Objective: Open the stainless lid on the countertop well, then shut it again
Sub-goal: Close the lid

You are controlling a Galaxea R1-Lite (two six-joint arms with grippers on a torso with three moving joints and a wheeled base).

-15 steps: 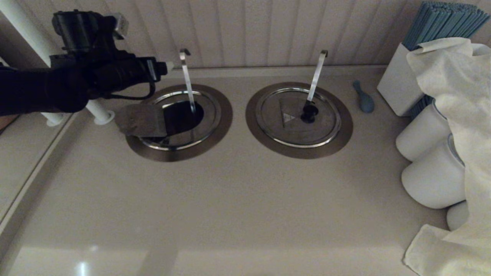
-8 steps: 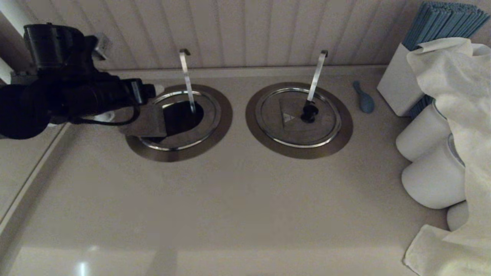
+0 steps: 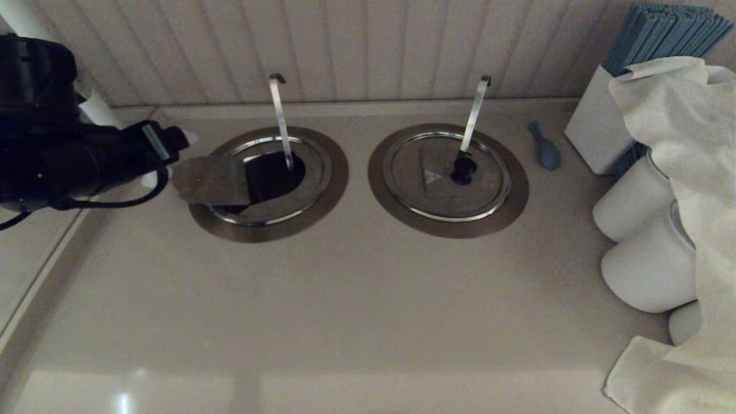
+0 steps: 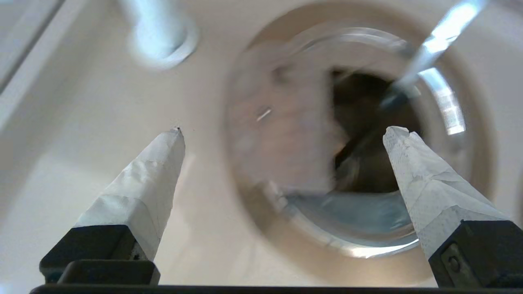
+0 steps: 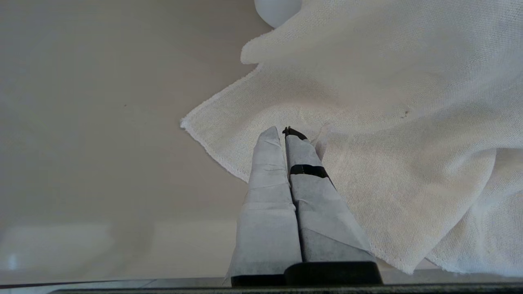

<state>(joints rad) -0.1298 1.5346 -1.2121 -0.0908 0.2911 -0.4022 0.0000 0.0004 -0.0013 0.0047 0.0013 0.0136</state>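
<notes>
Twin lid [image 3: 447,175] shut beside the folded-open stainless lid [image 3: 211,180].

1. We took this for a food-service kitchen, likely a serving station.
2. Two round steel-ringed wells [image 3: 268,183] sat sunk into the beige table [image 3: 322,310], each with a ladle handle [image 3: 280,121] rising from it.
3. White tubs [image 3: 650,270], a cloth [image 3: 684,144] and a box of blue straws [image 3: 661,34] stood at one side, against a panelled wall [image 3: 368,46].
</notes>
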